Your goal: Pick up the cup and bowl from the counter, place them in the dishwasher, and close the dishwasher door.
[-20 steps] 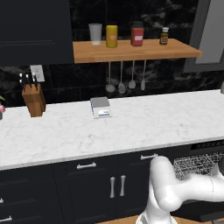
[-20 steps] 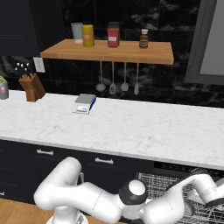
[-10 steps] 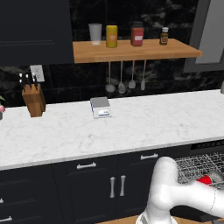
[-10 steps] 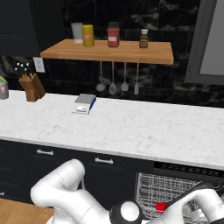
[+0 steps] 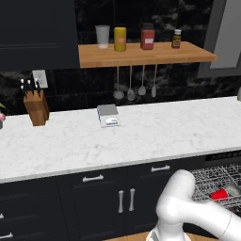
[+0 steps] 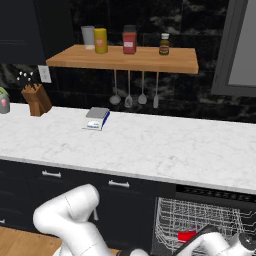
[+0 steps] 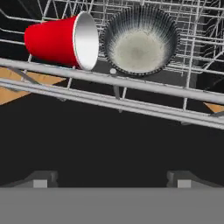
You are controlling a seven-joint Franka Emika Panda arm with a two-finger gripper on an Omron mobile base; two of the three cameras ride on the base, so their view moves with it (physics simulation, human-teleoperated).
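In the hand view the red cup [image 7: 59, 40] lies on its side in the dishwasher's wire rack [image 7: 131, 94], its whitish mouth turned toward the bowl [image 7: 141, 40]. The bowl, dark-rimmed with a pale speckled inside, sits just beside the cup, and the two nearly touch at their rims. Both rest behind the rack's front rails, which cross the view as two silver bars. Below the rails lies a flat dark surface that looks like the lowered dishwasher door [image 7: 109, 148].

The gripper [image 7: 111, 179] shows as two small dark finger tips set well apart at the bottom of the hand view; it is spread wide and holds nothing.

From the left base view the cup [image 5: 218, 194] appears as a red patch in the rack [image 5: 212, 179] at the lower right, under the table [image 5: 141, 136] edge, with the white arm curving in front. In the right base view the cup [image 6: 187, 235] sits low in the rack [image 6: 200, 220], beneath the black control strip [image 6: 215, 192].

On the marble table stand a wooden knife block [image 5: 36, 107] at the left and a small kitchen scale [image 5: 108, 116] near the middle. Above, a wooden shelf [image 5: 141, 55] carries a pale tumbler [image 5: 102, 36], a yellow jar [image 5: 120, 39], a red jar [image 5: 147, 36] and a small dark bottle [image 5: 176, 38]; utensils [image 5: 131, 84] hang beneath it.
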